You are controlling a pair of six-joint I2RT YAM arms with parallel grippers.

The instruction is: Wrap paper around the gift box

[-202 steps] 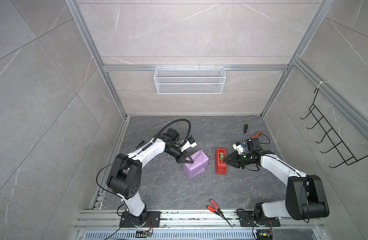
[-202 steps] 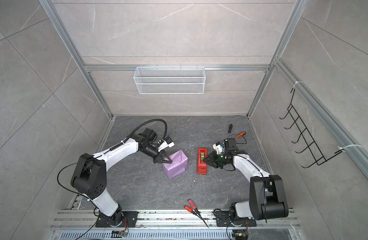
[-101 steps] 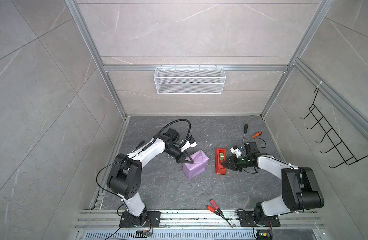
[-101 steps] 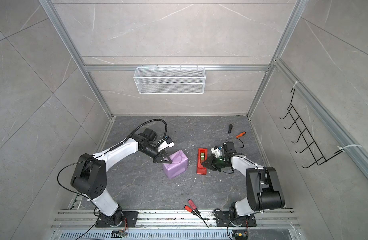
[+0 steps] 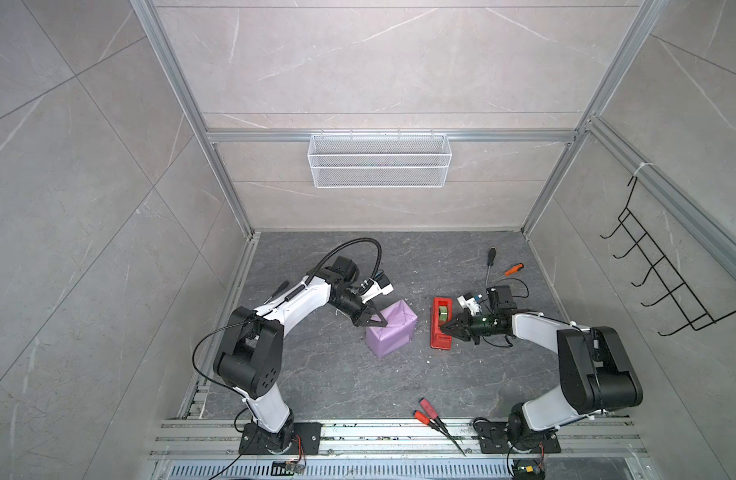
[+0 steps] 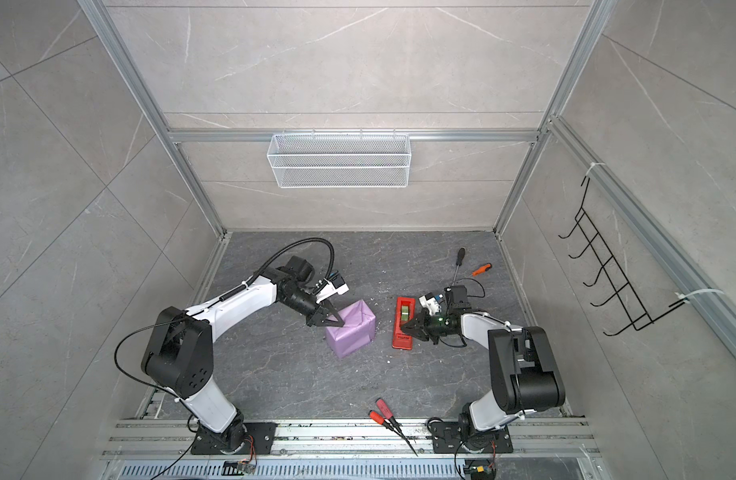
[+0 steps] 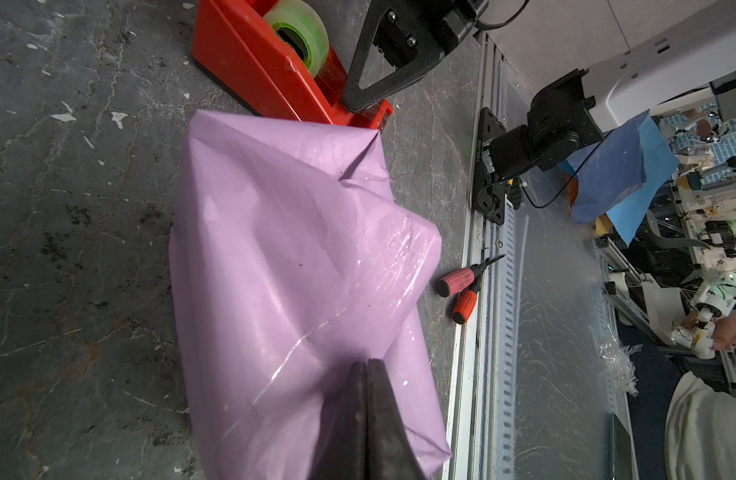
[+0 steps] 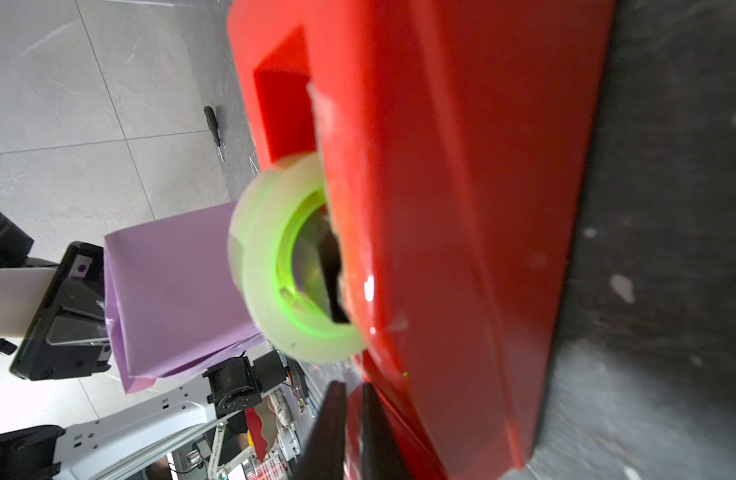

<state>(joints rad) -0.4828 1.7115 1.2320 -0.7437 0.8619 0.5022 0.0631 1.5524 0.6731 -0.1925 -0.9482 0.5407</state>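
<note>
The gift box is hidden inside the paper (image 5: 392, 334) (image 6: 352, 328), a creased lilac parcel mid-floor in both top views, with glossy strips across it in the left wrist view (image 7: 295, 257). My left gripper (image 5: 376, 323) (image 6: 335, 322) (image 7: 366, 365) is shut, its tips pressed onto the parcel's top at its left edge. My right gripper (image 5: 444, 328) (image 6: 404, 328) (image 8: 352, 388) is shut at the near end of the red tape dispenser (image 5: 439, 343) (image 8: 441, 208), just past the green roll (image 8: 266, 270). Whether tape lies between its tips does not show.
A black screwdriver (image 5: 490, 266) and an orange one (image 5: 514, 269) lie at the back right. Two red-handled tools (image 5: 430, 411) lie by the front rail. A wire basket (image 5: 379, 160) hangs on the back wall, a hook rack (image 5: 657, 282) on the right wall.
My right gripper has come down a little at the near end of the tape dispenser and closed its jaws. The left gripper and the parcel have stayed put.
</note>
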